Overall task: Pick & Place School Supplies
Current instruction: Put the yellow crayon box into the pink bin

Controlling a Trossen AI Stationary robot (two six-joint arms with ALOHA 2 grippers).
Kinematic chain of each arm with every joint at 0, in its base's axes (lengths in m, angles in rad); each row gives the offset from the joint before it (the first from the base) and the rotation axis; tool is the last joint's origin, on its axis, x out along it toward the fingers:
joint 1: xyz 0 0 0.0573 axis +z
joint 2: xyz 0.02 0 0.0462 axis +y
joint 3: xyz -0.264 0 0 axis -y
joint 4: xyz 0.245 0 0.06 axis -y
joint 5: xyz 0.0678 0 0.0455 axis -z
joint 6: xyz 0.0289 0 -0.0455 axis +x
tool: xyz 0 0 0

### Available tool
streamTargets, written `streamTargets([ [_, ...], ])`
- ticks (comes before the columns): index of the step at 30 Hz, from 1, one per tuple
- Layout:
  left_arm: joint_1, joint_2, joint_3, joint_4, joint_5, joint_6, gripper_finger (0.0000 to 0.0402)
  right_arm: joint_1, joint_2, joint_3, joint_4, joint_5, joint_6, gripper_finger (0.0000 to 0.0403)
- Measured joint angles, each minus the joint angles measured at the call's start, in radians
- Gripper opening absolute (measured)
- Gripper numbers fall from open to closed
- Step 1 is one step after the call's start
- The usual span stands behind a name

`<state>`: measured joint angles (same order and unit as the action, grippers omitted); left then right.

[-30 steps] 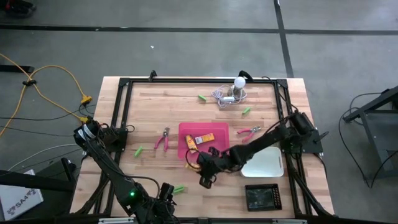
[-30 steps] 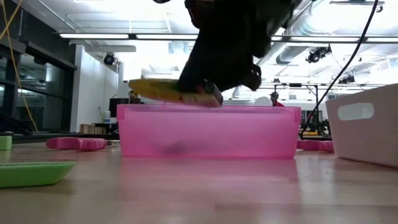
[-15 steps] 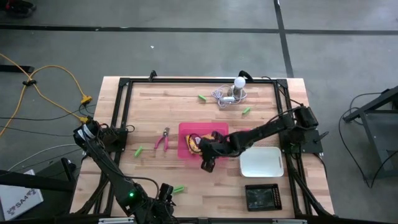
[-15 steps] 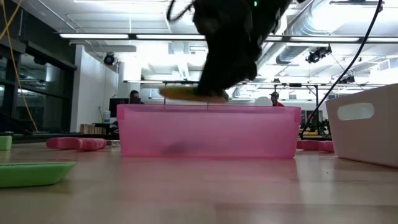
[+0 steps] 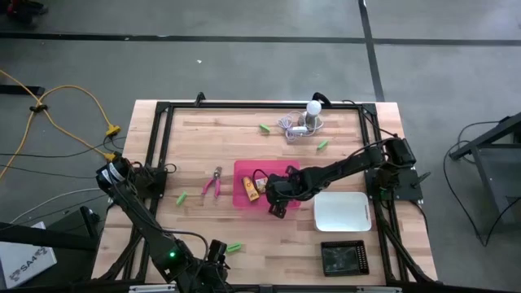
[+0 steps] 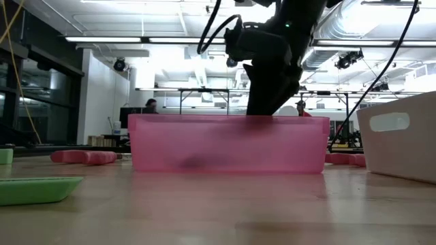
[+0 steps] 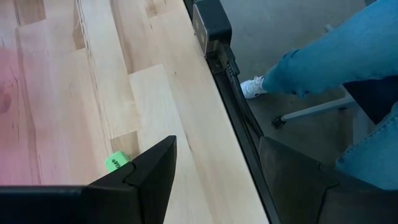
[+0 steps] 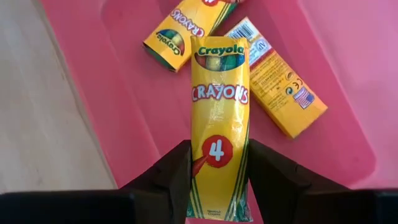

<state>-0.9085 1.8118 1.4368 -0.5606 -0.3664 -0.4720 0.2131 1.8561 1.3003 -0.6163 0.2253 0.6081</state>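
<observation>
My right gripper (image 5: 277, 200) (image 8: 219, 180) is low over the pink tray (image 5: 244, 172) (image 6: 225, 144), shut on a yellow crayon box (image 8: 219, 106). In the low view its fingertips are hidden behind the tray wall. Two more yellow-orange crayon boxes (image 8: 177, 31) (image 8: 277, 78) lie flat on the tray floor. Green sticks (image 5: 234, 247) (image 5: 181, 198) (image 5: 265, 128) (image 5: 322, 145) and two pink-handled tools (image 5: 213, 182) lie on the table. My left gripper (image 5: 216, 252) (image 7: 217, 180) waits open at the table's near edge, close to a green stick (image 7: 116, 163). My right gripper pinches the crayon box between its two fingers (image 8: 171, 171), one on each long side near the end by the "4" (image 8: 214, 155). It comes slanting down from above, and the box runs on past the fingertips over the tray floor. Whether the box touches the floor I cannot tell.
A white tray (image 5: 342, 212) (image 6: 402, 133) sits right of the pink one, with a black tray (image 5: 343, 257) nearer the near edge. A white bulb with grey cord (image 5: 305, 120) lies near the far edge. A person's legs (image 7: 336, 68) show beyond the table.
My right gripper has carried the crayon box from the table just near of the pink tray toward the far edge, in over the tray. It has come down, so the box, earlier above the rim, is now hidden behind the tray wall in the low view.
</observation>
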Motion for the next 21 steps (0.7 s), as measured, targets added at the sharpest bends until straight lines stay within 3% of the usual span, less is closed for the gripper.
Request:
streamTargets([
  [21,0.0,0.0,0.0,0.0,0.0,-0.007,0.0224,0.003,0.0,-0.078,0.048,0.008,0.026,0.0153],
])
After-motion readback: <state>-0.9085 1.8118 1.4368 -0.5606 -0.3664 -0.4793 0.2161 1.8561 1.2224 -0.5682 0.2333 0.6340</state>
